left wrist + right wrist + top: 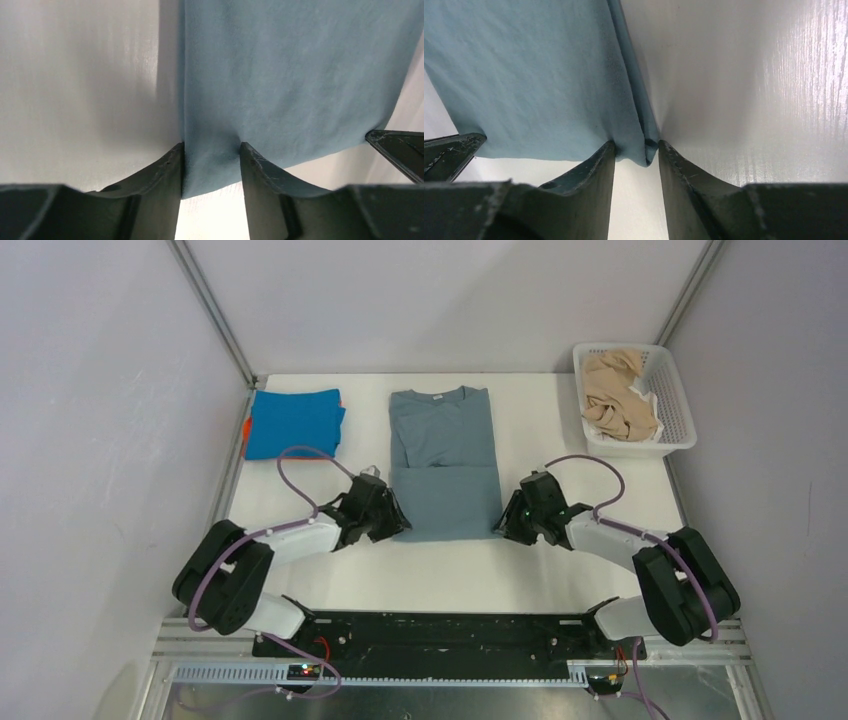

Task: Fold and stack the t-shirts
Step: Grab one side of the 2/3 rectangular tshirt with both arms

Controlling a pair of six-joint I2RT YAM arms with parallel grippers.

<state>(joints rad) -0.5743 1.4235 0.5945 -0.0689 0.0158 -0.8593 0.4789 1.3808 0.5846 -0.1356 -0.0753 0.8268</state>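
The grey-blue t-shirt [440,430] lies in the middle of the white table, collar to the far side, sleeves folded in. My left gripper [395,512] is closing on its near left corner, and cloth fills the gap between the fingertips in the left wrist view [211,150]. My right gripper [503,520] is closing on the near right corner, where the cloth [524,75] bunches between the fingertips [636,147]. The near hem stretches between both grippers. A folded bright blue t-shirt [293,422] lies at the far left on an orange one [245,430]. Beige t-shirts [615,395] lie crumpled in the basket.
The white lattice basket [680,405] stands at the far right corner. Grey walls close in the table on the left, back and right. Bare white table surface [440,575] lies between the shirt's near hem and the arm bases.
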